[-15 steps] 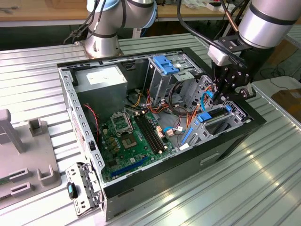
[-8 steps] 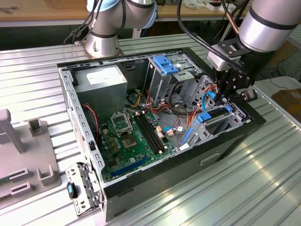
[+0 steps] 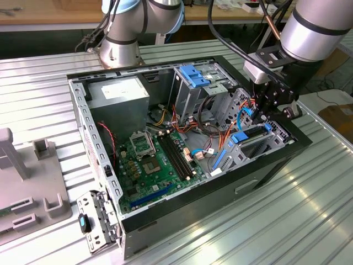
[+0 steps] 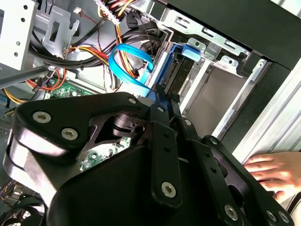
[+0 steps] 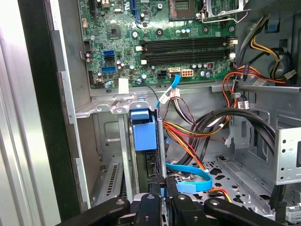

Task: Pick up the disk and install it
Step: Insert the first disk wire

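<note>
Exterior view overlooks case (image 3: 182,216); wrist views (close) inside.

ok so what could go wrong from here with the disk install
1. The flat light-blue data cable loops right beside the gripper, which is shut on the cable's end. The cable could snag or get pinched.
2. In the second wrist view a person's hand lies close to the black computer case. The arm might strike it if it moves.
</note>
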